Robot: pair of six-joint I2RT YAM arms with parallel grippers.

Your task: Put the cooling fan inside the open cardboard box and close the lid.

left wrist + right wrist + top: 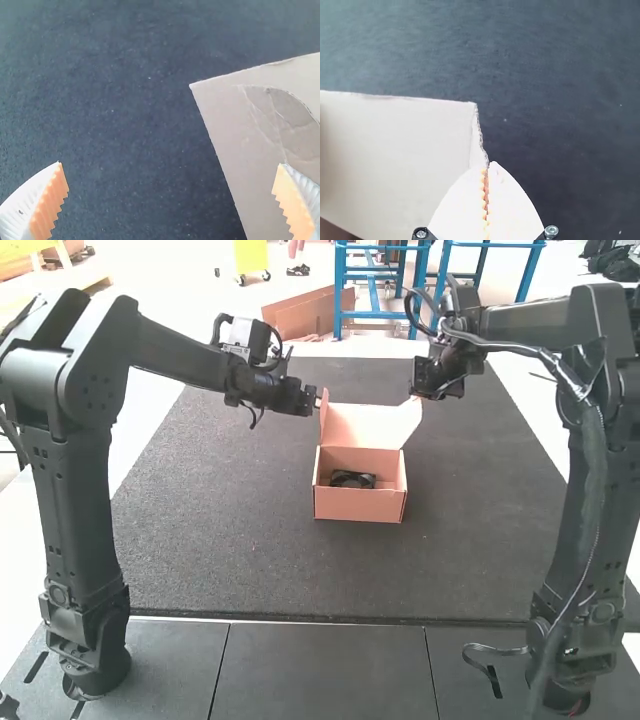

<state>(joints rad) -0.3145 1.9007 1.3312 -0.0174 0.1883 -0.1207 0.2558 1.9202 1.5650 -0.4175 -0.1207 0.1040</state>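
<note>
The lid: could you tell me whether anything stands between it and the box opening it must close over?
Nothing visible. The lid stands raised at the back of the box, and the fan lies low inside, below the rim. The right pincer grips the lid's right corner; the left pincer is open by its left corner.

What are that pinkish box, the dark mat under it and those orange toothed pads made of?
Box: cardboard, matte pinkish-brown; its cut edge looks fibrous and rough. Mat: dark, speckled, fuzzy, probably felt or low carpet. Pads on the jaws: orange, toothed, likely rubber or soft plastic, though hardness cannot be judged.
</note>
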